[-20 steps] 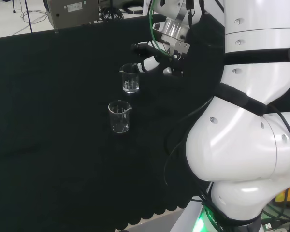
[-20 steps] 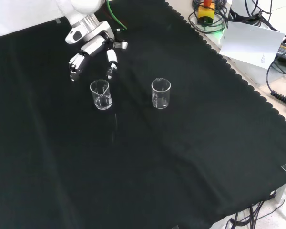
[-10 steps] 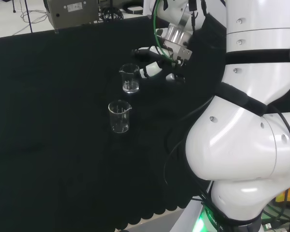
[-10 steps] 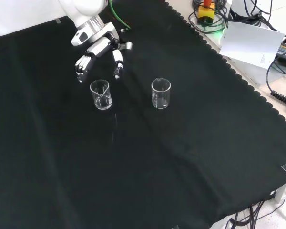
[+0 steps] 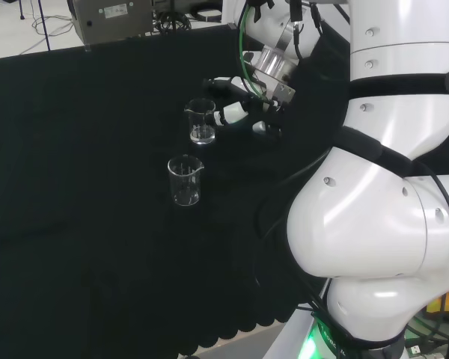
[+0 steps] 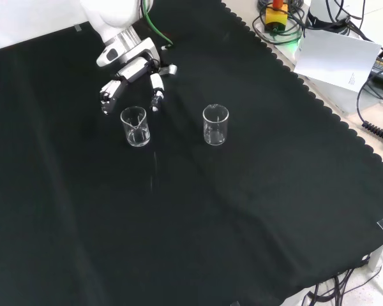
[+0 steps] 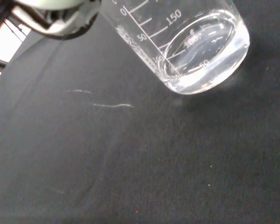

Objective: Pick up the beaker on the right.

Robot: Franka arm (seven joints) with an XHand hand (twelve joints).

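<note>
hand [image 6: 133, 76] open, fingers spread, holding nothing. Target beaker [image 6: 135, 126] stands upright on table [image 6: 255, 210] just ahead of fingertips, not touching. Second beaker [image 6: 216, 124] well off to the side.

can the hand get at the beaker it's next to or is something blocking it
Probably yes. The hand hangs open just behind the near beaker in the front view, not touching it, with bare cloth around it. The other beaker stands well off to the side.
</note>
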